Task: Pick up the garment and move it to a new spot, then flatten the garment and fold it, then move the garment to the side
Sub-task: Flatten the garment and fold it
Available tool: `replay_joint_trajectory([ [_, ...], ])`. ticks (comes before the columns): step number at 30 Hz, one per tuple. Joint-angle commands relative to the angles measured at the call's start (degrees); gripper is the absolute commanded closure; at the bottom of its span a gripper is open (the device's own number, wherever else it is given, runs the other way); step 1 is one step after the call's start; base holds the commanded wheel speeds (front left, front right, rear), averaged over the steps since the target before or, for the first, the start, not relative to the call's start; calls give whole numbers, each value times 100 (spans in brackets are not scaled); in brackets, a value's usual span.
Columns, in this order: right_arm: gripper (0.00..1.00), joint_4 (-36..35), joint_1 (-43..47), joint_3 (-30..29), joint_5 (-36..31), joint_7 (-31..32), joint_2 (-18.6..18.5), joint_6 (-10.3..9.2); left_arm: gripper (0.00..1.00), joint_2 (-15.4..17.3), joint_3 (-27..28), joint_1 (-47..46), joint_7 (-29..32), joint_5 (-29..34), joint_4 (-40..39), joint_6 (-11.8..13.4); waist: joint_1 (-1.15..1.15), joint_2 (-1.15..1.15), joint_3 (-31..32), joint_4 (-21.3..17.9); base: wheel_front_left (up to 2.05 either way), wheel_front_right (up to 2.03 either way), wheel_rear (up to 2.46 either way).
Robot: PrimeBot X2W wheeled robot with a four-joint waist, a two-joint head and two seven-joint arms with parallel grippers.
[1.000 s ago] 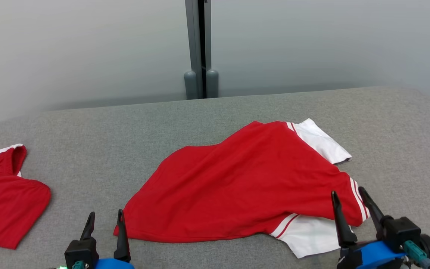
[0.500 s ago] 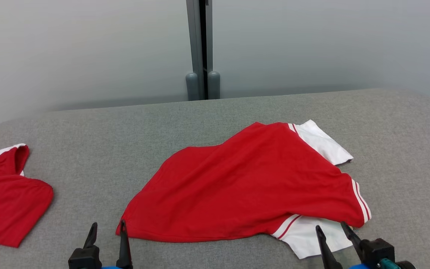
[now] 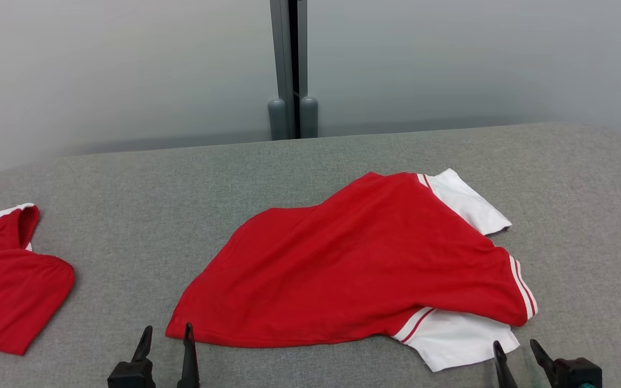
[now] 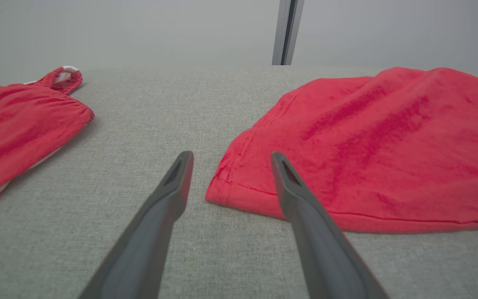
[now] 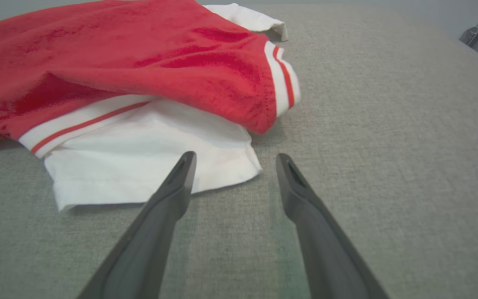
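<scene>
The garment (image 3: 353, 264) is a red shirt with white, red-striped sleeves, lying rumpled in the middle of the grey padded table (image 3: 127, 215). My left gripper (image 3: 167, 334) is open at the near edge, its fingers just short of the shirt's near left hem corner (image 4: 222, 195). My right gripper (image 3: 515, 350) is open too, just short of the near white sleeve (image 5: 147, 162). Neither gripper touches the cloth. In the right wrist view the red body (image 5: 118, 62) is draped over that sleeve.
A second red garment (image 3: 8, 280) with white trim lies at the table's left edge, also in the left wrist view (image 4: 19, 120). A grey post (image 3: 289, 70) stands against the pale wall behind the table. Bare grey surface runs between the two garments and right of the shirt.
Both grippers have drawn back toward the near edge. The right gripper, earlier over the shirt's right sleeve edge, now sits off it. The shirt lies as before.
</scene>
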State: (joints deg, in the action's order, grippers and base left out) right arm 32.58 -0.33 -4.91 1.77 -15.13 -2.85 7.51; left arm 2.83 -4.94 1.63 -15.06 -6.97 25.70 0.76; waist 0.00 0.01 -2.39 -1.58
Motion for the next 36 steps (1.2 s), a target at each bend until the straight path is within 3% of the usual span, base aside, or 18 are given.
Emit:
replay_joint_trajectory([
  [1, 0, 60, -136, -46, -42, -2, -8, -3, 0, 13, -10, -81, -17, 23, -23, -17, 0, -1, -27, 17, 0, 0, 0],
  [15, 0, 1359, -913, -428, -414, 10, -7, -3, 0, 10, -8, -232, -17, 68, -40, -96, 0, -1, -309, 160, 0, 0, 0],
  [17, 51, 1575, -960, -341, -386, 44, 2, -3, 0, 9, 13, -237, -17, 77, -40, -110, 0, -1, -340, 149, 0, 0, 0],
  [18, 98, 1682, -974, -282, -376, 49, 4, -3, 0, 9, 23, -241, -17, 82, -35, -119, 0, -1, -348, 143, 0, 0, 0],
  [22, 100, 1803, -978, -226, -347, 51, 12, -3, 0, 11, 23, -252, -17, 61, -7, -129, 0, -1, -331, 98, 0, 0, 0],
  [29, 100, 1151, -765, -548, -270, 3, -269, -7, 0, 8, -25, -192, -17, -81, 42, -131, 0, -1, -236, -41, 0, 0, 0],
  [36, 100, 479, -593, -733, -214, -2, -401, -6, 0, 6, -135, -193, -17, -156, 322, -330, 0, -1, -208, -308, 0, 0, 0],
])
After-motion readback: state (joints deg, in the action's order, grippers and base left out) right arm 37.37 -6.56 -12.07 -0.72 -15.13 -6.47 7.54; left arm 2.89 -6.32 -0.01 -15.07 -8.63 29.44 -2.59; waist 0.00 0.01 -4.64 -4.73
